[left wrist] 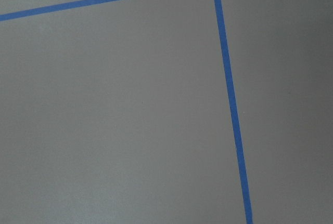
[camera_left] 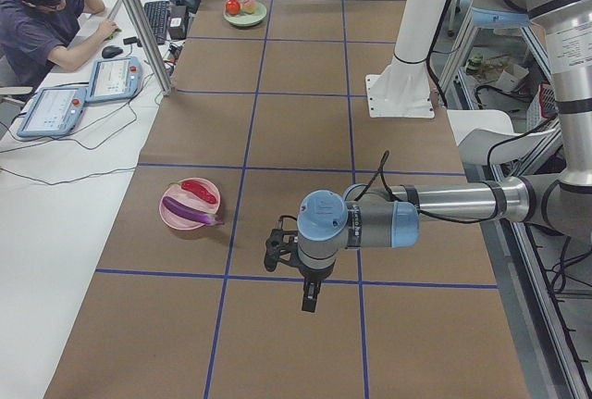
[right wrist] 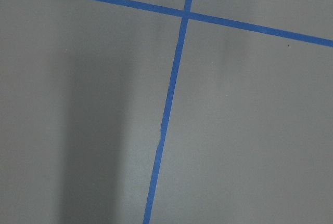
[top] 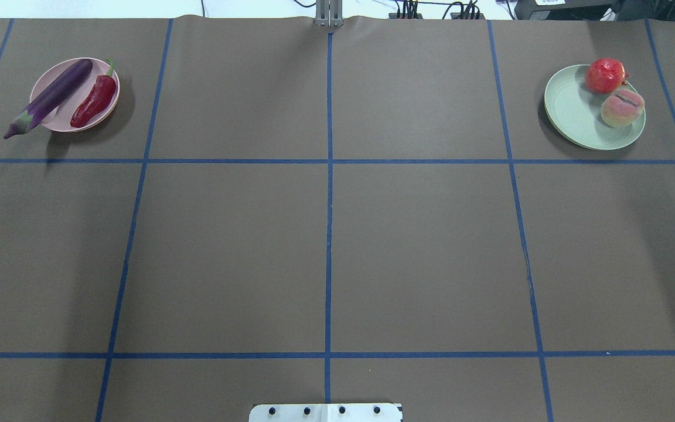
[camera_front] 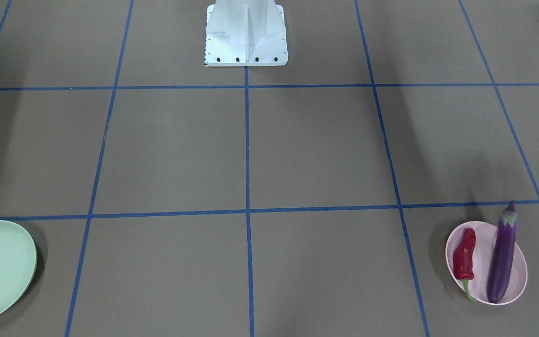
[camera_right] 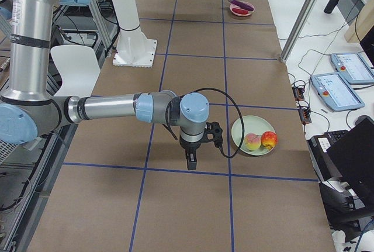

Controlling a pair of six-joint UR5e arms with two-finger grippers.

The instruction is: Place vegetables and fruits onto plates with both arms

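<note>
The purple eggplant (top: 50, 97) and the red chili pepper (top: 94, 101) lie on the pink plate (top: 57, 120) at the far left; the eggplant's cap end overhangs the rim. The peach (top: 622, 108) and the red-orange fruit (top: 605, 75) sit on the mint green plate (top: 572, 111) at the far right. My left gripper (camera_left: 311, 299) shows only in the exterior left view, hanging above the table, apart from the pink plate (camera_left: 174, 218). My right gripper (camera_right: 190, 162) shows only in the exterior right view, left of the mint plate (camera_right: 239, 130). I cannot tell whether either is open or shut.
The white base block (top: 326, 412) stands at the near table edge. Blue tape lines divide the brown table. An operator (camera_left: 37, 19) sits beside the table with tablets and cables. Both wrist views show only table surface and tape.
</note>
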